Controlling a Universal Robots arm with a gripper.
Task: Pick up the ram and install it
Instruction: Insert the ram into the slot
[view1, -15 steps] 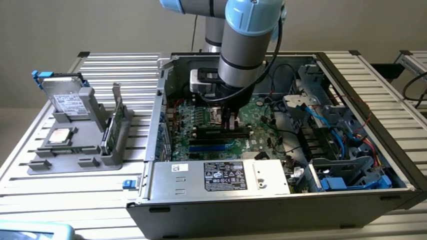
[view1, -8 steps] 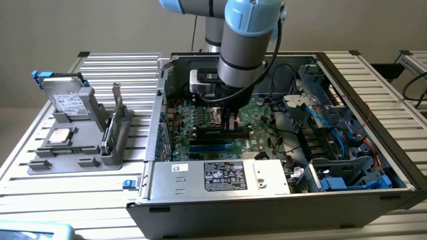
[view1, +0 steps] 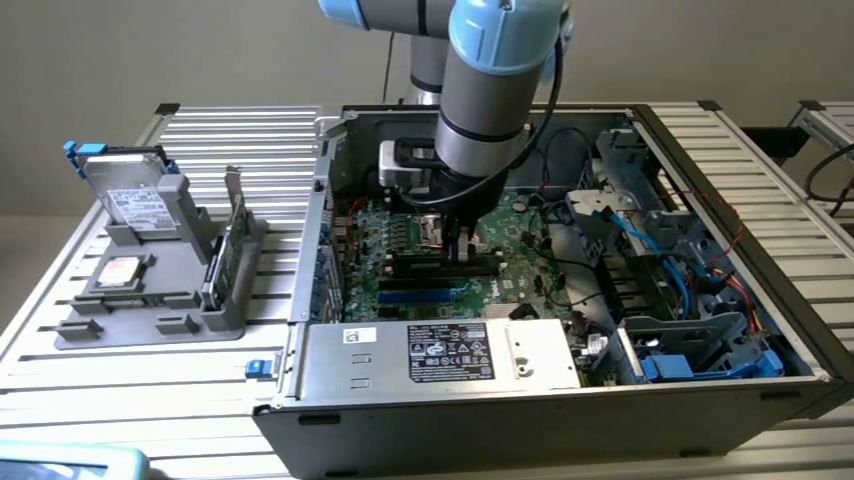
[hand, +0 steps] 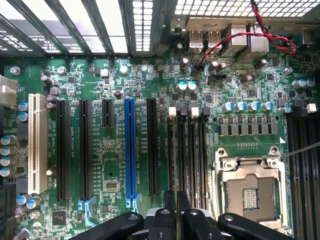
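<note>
**Position.** The gripper (view1: 461, 245) hangs inside the open computer case (view1: 534, 430), low over the motherboard (view1: 514, 235) and directly above the black memory slots (view1: 434, 268). In the wrist view its fingers (hand: 167, 220) are drawn close together on a thin strip seen edge-on, which we take to be the ram (hand: 176, 200). The strip runs parallel to the slots. It appears to line up with the slot of that bank lying farthest from the processor socket (hand: 248, 187). We cannot tell whether its lower edge touches the slot.

**Step in hand.** We judge this to be the seating of the ram.

- Hold the stick upright and keep its length true to the slot. A thin board will likely bind or flex if one end enters first.
- Check the white latches (hand: 172, 111) at the slot ends. We cannot tell whether they stand open.
- Apply force straight down and evenly along the stick.
- The key notch is hidden, so we should confirm orientation by feel and stop at any early resistance.

The parts tray (view1: 147, 320) stands outside the case, at the exterior view's left.
</note>
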